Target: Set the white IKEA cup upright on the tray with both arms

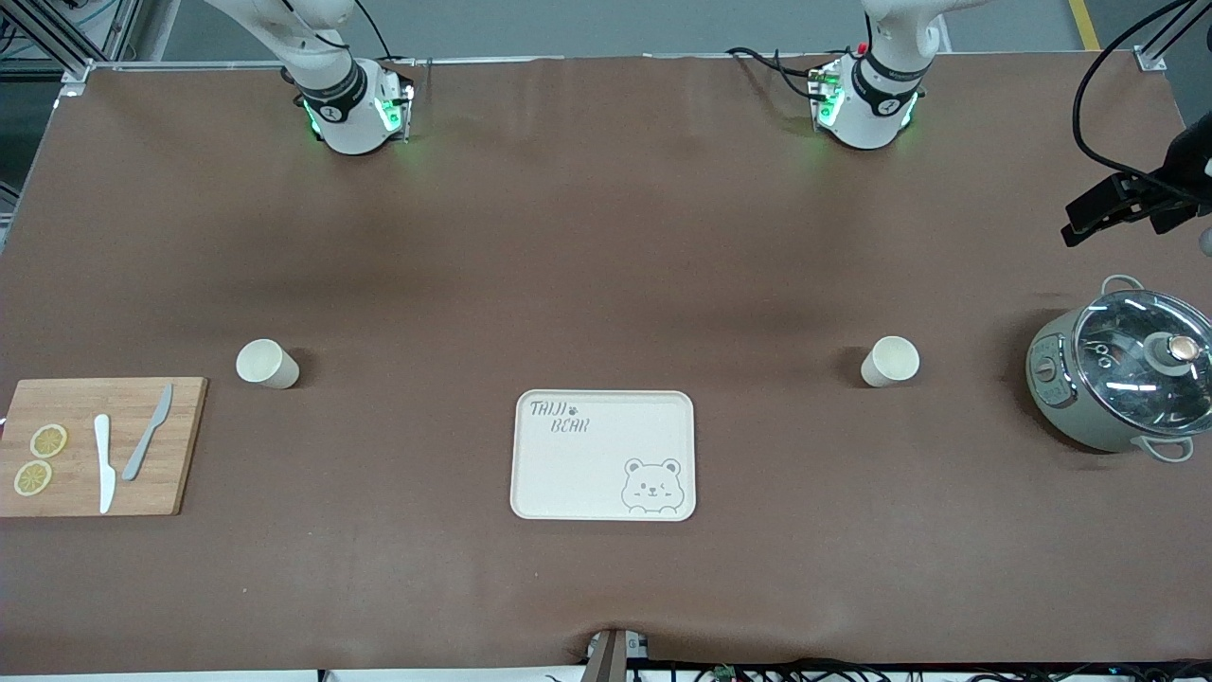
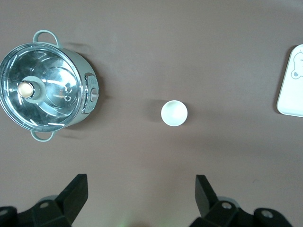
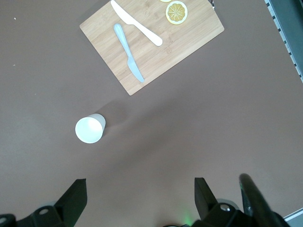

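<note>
Two white cups stand upright on the brown table. One cup (image 1: 890,361) is toward the left arm's end, the other cup (image 1: 267,364) toward the right arm's end. The cream tray (image 1: 603,455) with the bear drawing lies between them, nearer to the front camera, with nothing on it. My left gripper (image 2: 140,182) is open and empty, high over the table, with its cup (image 2: 174,113) below and the tray's edge (image 2: 291,85) in view. My right gripper (image 3: 140,182) is open and empty, high over its cup (image 3: 89,129). Only my left gripper shows in the front view.
A wooden cutting board (image 1: 95,445) with two knives and lemon slices lies at the right arm's end. A grey pot with a glass lid (image 1: 1127,379) stands at the left arm's end. My black left gripper with cables (image 1: 1127,204) hangs above the pot.
</note>
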Robot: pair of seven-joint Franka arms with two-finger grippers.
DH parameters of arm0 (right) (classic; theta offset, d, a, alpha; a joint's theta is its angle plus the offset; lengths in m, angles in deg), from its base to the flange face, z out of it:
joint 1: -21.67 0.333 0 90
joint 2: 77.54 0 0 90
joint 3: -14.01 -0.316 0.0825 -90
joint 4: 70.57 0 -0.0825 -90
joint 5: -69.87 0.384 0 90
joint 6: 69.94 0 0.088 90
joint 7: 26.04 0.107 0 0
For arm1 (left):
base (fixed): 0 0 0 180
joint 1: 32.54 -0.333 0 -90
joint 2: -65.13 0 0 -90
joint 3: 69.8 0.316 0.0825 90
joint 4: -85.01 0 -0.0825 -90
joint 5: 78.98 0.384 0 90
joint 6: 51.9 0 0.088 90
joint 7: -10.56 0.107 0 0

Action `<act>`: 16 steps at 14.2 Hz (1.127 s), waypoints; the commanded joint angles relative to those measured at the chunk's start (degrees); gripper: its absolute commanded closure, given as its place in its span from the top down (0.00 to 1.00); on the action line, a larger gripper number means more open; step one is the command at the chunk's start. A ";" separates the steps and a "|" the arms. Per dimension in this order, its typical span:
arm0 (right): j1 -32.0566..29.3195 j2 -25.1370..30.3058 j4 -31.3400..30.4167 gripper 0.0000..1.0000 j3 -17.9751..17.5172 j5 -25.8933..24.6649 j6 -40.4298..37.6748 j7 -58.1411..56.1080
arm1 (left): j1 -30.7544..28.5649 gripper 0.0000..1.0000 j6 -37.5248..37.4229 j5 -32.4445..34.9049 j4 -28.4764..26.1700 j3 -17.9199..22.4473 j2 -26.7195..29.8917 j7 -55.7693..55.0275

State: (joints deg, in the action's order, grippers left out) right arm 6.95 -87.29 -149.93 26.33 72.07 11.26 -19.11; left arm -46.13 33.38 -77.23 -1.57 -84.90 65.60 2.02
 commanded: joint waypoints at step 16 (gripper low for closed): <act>-0.56 0.08 0.17 1.00 -0.89 -0.35 -0.34 0.28 | -0.03 1.00 -0.91 1.06 1.67 -0.19 -1.43 0.01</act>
State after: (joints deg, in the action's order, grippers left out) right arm 6.95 -87.29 -149.93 26.16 72.07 11.26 -19.11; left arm -46.06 33.38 -77.23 -1.16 -84.93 64.30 2.02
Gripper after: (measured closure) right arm 0.000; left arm 0.000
